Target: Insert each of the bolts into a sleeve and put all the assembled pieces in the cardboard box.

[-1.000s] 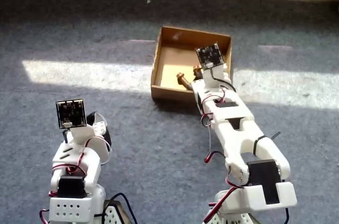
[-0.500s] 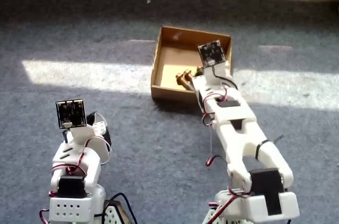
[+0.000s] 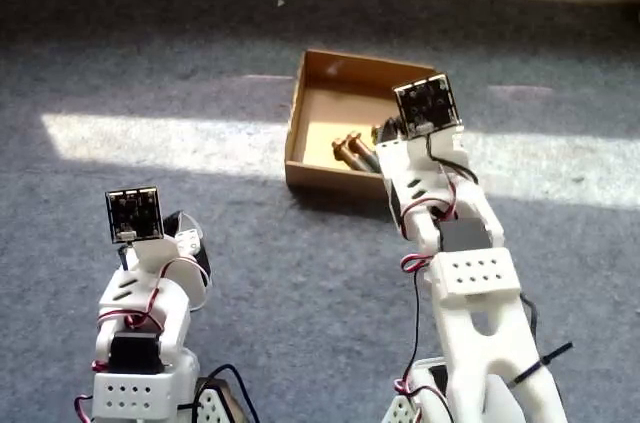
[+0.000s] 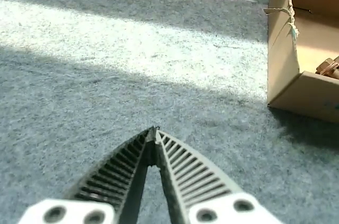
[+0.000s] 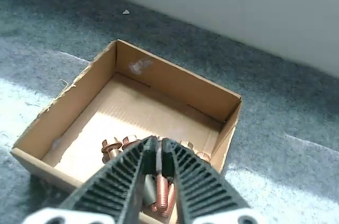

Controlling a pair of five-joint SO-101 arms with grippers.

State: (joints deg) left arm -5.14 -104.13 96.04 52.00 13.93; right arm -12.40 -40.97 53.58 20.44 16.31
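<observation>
left fingers (image 4: pixel 122 168) closed, empty, over grey carpet (image 4: pixel 79 65). right fingers (image 5: pixel 124 173) closed too, above the cardboard box (image 5: pixel 175 83). Copper-headed bolts (image 3: pixel 348 150) in dark sleeves (image 3: pixel 368 160) lie inside it (bunched at the near wall, partly hidden by the fingers). White wall (image 5: pixel 212 1) beyond.

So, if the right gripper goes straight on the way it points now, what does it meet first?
Most likely the far part of the cardboard box, its back wall or the floor before it, though depth is unclear.
</observation>
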